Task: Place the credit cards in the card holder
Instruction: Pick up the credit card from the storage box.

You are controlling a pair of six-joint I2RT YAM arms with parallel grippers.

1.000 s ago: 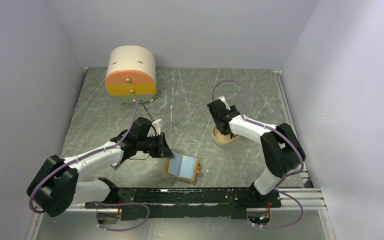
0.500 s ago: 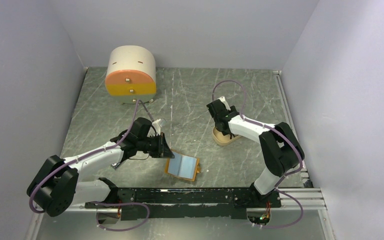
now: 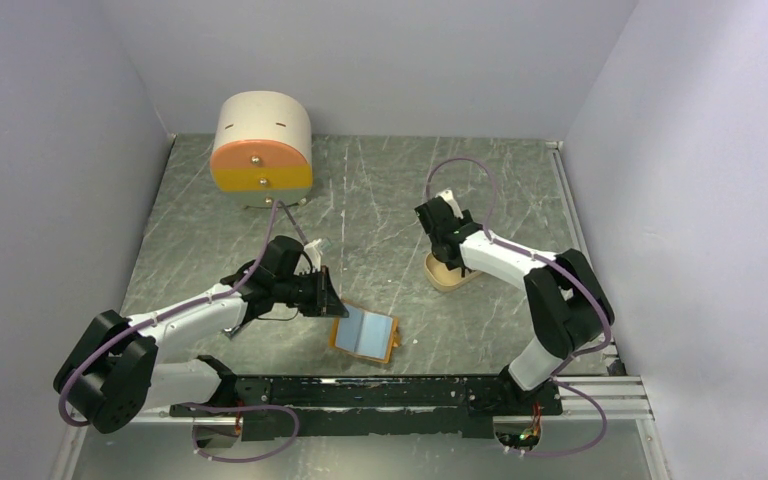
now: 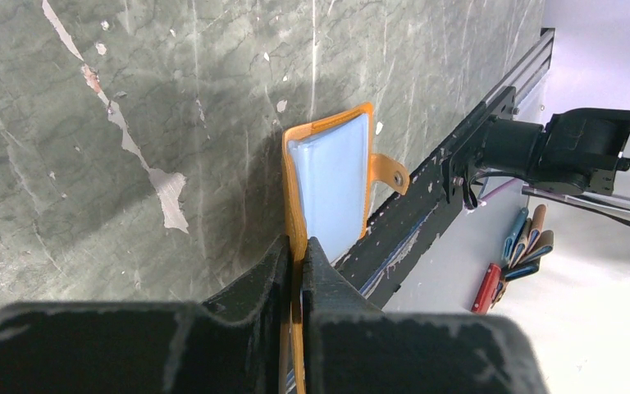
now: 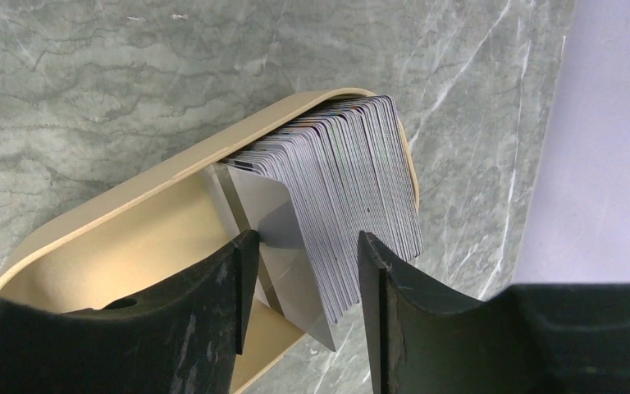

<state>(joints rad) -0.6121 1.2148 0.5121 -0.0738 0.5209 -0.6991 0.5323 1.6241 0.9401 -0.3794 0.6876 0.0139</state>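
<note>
My right gripper point(image 5: 305, 242), jaws parted, straddles the upright cards point(image 5: 353, 164) at frame centre, while my left gripper point(image 4: 298, 246) pinches the holder point(image 4: 328, 180) by its edge.

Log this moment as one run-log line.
left hand: shut on card holder edge, holder open | right hand: open, straddling credit cards in tan tray | step: card not yet lifted

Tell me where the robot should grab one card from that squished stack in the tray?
Pinch the front card by its top edge, coming down from above. The credit cards stand on edge in the tan tray, packed face to face, so only their tops are reachable. The front one leans away from the rest, leaving a gap for the fingers.
</note>
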